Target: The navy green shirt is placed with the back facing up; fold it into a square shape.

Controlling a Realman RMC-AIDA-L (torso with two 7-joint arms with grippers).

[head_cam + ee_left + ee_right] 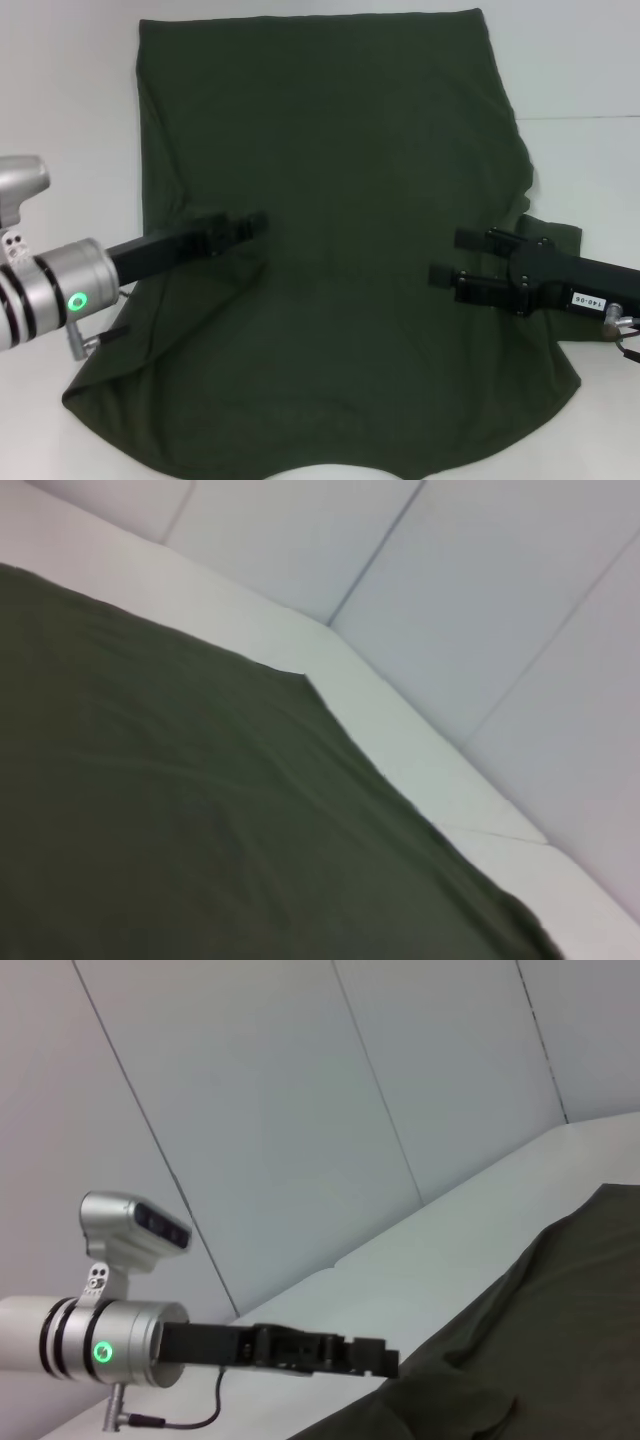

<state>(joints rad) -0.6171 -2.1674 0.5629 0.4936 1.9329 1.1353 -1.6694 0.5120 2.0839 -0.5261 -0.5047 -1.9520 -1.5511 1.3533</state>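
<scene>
Shirt (340, 200) of dark olive green lies spread across the white worktop (70, 90), plain side up, its straight edge at the far side and a curved edge nearest the robot. The left gripper (258, 222) reaches in from the left over the cloth at mid-length, its jaws well apart and still opening; they pinch no fabric. The right gripper (450, 258) comes in from the right, its two fingers (480, 240) held apart above the cloth, released and grasping nothing. A fold of the shirt bulges out beneath the right arm. From the right wrist, the left gripper (385, 1360) shows over the rumpled edge of the shirt (540, 1340).
</scene>
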